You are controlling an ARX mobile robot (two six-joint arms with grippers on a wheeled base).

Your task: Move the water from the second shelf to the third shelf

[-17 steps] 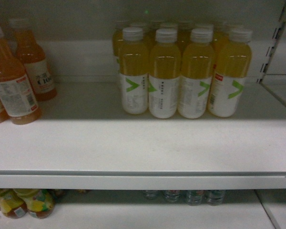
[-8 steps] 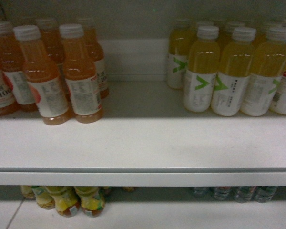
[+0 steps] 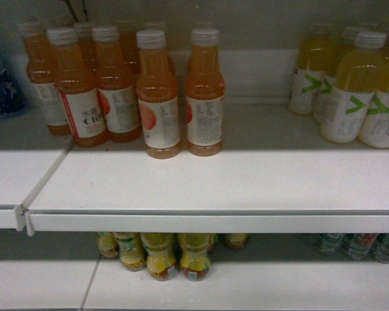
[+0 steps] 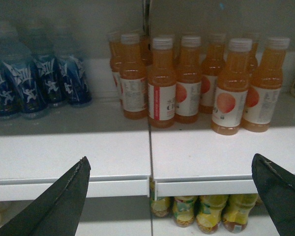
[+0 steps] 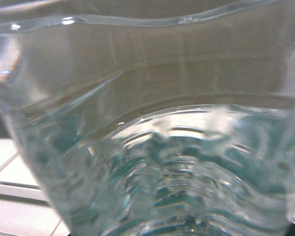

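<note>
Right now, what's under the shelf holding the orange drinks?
Under the shelf, yellow-labelled bottles stand beneath the orange drinks, and clear bottles sit at right. Only their lower parts show; anything deeper back is covered by the shelf.

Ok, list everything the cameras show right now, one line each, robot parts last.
orange drink bottles: at least eight, orange with white caps and white labels, upper shelf, left of centre in the head view.
yellow drink bottles: at least four, yellow with green arrow labels, upper shelf, far right.
blue bottles: at least three, dark blue labels, upper shelf, left of the orange ones.
small yellow bottles: several, shelf below, under the orange group.
clear bottles: a few, shelf below, right.
shelf: white, bare front strip.
water bottle: one, clear and ribbed, filling the right wrist view.
left gripper: dark fingers spread wide, empty.
right gripper: not visible itself.
</note>
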